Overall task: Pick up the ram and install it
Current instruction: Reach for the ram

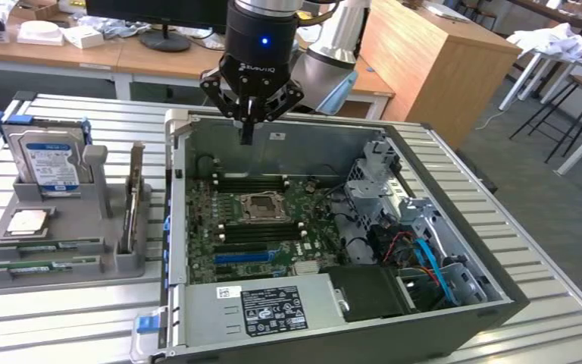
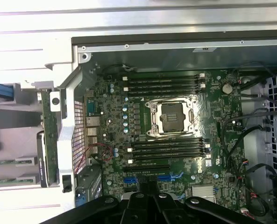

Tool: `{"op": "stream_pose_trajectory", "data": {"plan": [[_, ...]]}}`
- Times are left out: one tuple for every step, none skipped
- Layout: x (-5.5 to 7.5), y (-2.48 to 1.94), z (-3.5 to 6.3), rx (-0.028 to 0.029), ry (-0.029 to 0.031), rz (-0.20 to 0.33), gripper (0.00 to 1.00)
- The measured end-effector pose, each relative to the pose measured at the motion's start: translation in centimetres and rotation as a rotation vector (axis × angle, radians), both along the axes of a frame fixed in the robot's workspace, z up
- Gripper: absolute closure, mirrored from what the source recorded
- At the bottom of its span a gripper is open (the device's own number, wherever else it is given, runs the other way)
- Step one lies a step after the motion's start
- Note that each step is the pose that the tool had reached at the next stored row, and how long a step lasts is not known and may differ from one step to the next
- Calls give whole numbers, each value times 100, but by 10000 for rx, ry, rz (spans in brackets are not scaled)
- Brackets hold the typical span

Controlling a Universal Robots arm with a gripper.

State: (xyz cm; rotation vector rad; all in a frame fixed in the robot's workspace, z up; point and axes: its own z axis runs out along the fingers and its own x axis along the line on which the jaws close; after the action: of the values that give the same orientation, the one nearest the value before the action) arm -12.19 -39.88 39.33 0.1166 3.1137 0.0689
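Ram, as far as you can tell, is one of two matching green sticks lying flat in the grey holder (image 1: pixel 119 262), which sits beside the computer case (image 1: pixel 442 299) on the exterior view's left. One stick (image 1: pixel 43 246) lies in the slot farther back and its twin (image 1: pixel 23 266) lies in the slot in front. You cannot tell from here which of them is the task's own. Both lie well apart from the case's motherboard.

In the same holder, farther from the case, you see a hard drive (image 1: pixel 48 155) standing upright. Nearer the case, a thin card (image 1: pixel 134 201) stands on edge.

Over the case's motherboard hangs the gripper (image 1: pixel 246 136). Its fingers are pressed together with nothing between them, and it touches neither stick.

Inside the case you see the bare processor socket (image 1: pixel 261 205), with black memory slots (image 1: pixel 261 227) on either side of it. At the case's near edge sits the power supply (image 1: pixel 270 307).
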Motion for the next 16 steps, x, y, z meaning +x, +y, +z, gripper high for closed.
{"op": "stream_pose_trajectory", "data": {"plan": [[0,0,0,0,0,0,90],[0,0,0,0,-1,0,90],[0,0,0,0,0,0,90],[0,0,0,0,-1,0,90],[0,0,0,0,0,0,90],[0,0,0,0,0,0,90],[-6,0,0,-1,0,-1,90],[-13,0,1,-1,0,-1,90],[-21,0,0,-1,0,0,90],[-35,0,0,-1,1,0,90],[-48,0,0,-1,-1,0,90],[-63,0,-1,0,-1,0,90],[-80,0,-1,-1,0,0,90],[-97,0,-1,0,0,-1,90],[-115,0,-2,0,-1,0,90],[-136,0,-1,0,0,1,90]]}}
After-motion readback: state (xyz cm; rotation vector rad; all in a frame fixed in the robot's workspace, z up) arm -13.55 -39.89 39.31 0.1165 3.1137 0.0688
